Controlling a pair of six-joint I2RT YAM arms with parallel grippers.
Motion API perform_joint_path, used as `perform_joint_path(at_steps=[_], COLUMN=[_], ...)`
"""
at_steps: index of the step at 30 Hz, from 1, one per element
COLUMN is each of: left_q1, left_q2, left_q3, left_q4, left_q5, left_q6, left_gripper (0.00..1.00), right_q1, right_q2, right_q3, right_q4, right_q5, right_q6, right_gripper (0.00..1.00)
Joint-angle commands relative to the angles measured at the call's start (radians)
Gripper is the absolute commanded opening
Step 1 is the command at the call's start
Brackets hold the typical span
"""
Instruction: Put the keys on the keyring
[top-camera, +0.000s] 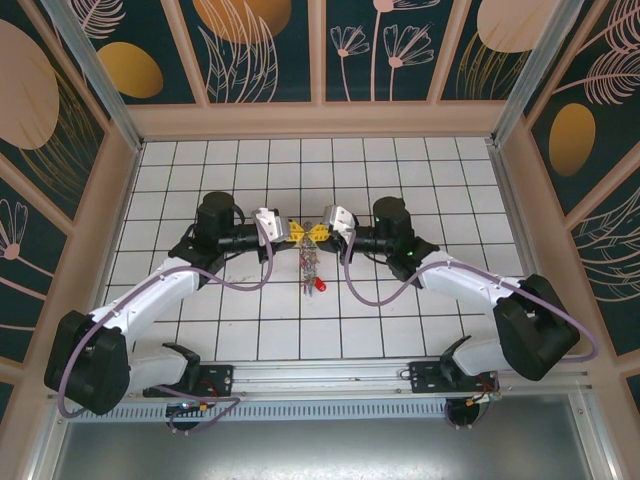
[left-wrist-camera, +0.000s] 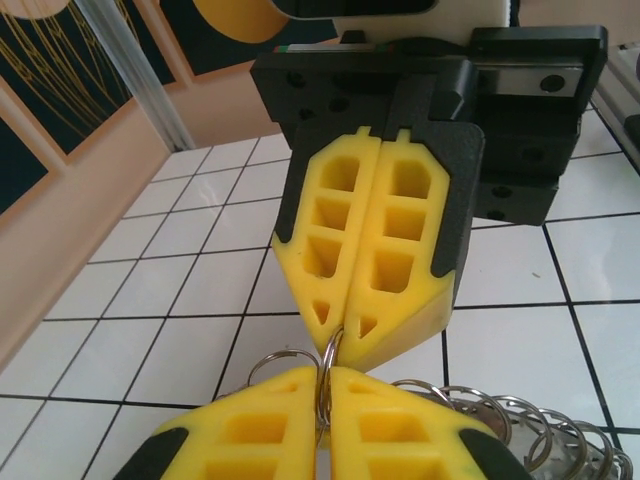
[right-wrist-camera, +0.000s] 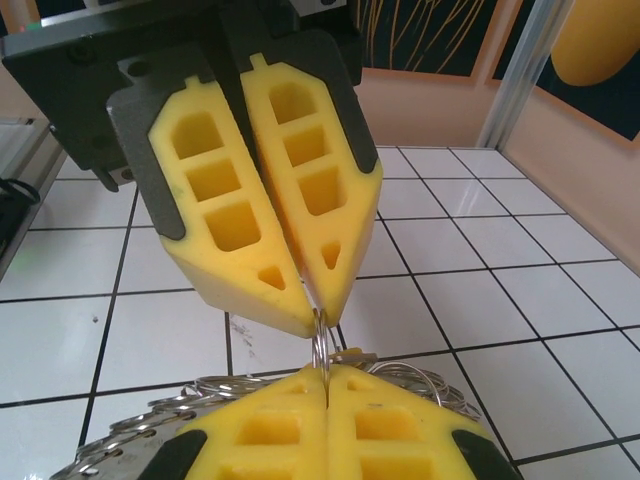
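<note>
Since, over the middle of the white tiled worktop (top-camera: 400, 170), the left gripper (top-camera: 298, 232) and the right gripper (top-camera: 316, 232) meet tip to tip, the step in hand looks like working a key round the split ring. It probably goes best with one side holding firm while the other makes small, slow moves; a pull apart could twist the ring or drop the bunch. Both grippers sit raised above the tiles. Each is closed narrow, pressed on the thin edge of the keyring (right-wrist-camera: 319, 345), which stands upright between the two pairs of tips. The keys (top-camera: 311, 264) trail from that meeting point toward the arm bases in one bunch, a red tag (top-camera: 320, 287) at the far end; whether they hang free or rest on the tiles I cannot tell. A string of smaller wire rings (left-wrist-camera: 520, 425) lies just beside the tips.
</note>
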Motion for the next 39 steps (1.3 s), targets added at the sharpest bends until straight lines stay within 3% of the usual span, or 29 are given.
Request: perform_joint_path(at_steps=[1, 7, 13, 15, 18, 20, 22, 24, 25, 29, 39], left_q1=[0.002, 0.002, 0.002, 0.002, 0.003, 0.002, 0.002, 0.002, 0.002, 0.001, -0.004], left_q2=[0.02, 0.032, 0.033, 0.033, 0.034, 0.035, 0.038, 0.036, 0.034, 0.016, 0.009], left_q3=[0.002, -0.001, -0.007, -0.006, 0.002, 0.01, 0.03, 0.057, 0.067, 0.089, 0.104], left_q4=[0.048, 0.065, 0.064, 0.067, 0.068, 0.047, -0.008, -0.094, -0.128, -0.232, -0.268], left_q5=[0.013, 0.002, -0.006, 0.0, -0.02, -0.035, -0.058, -0.091, -0.106, -0.176, -0.19], left_q6=[-0.058, -0.082, -0.087, -0.091, -0.1, -0.089, -0.054, 0.005, 0.035, 0.146, 0.192], left_gripper=[0.12, 0.2, 0.21, 0.16, 0.0, 0.0, 0.0, 0.0, 0.0, 0.0, 0.0], right_q1=[0.007, 0.011, 0.011, 0.012, 0.02, 0.024, 0.023, 0.023, 0.023, 0.023, 0.029], right_q2=[-0.03, -0.035, -0.039, -0.034, -0.023, -0.017, -0.012, -0.005, 0.001, 0.001, 0.07], right_q3=[-0.002, -0.017, -0.027, -0.027, -0.01, 0.017, 0.047, 0.089, 0.112, 0.165, 0.248], right_q4=[0.158, 0.174, 0.18, 0.181, 0.136, 0.036, -0.093, -0.255, -0.319, -0.457, -0.462], right_q5=[-0.003, -0.006, -0.005, -0.005, -0.002, 0.003, 0.026, 0.052, 0.063, 0.096, 0.048], right_q6=[0.045, 0.051, 0.051, 0.051, 0.023, -0.037, -0.116, -0.208, -0.241, -0.319, -0.314], right_gripper=[0.0, 0.0, 0.0, 0.0, 0.0, 0.0, 0.09, 0.26, 0.28, 0.32, 0.35])
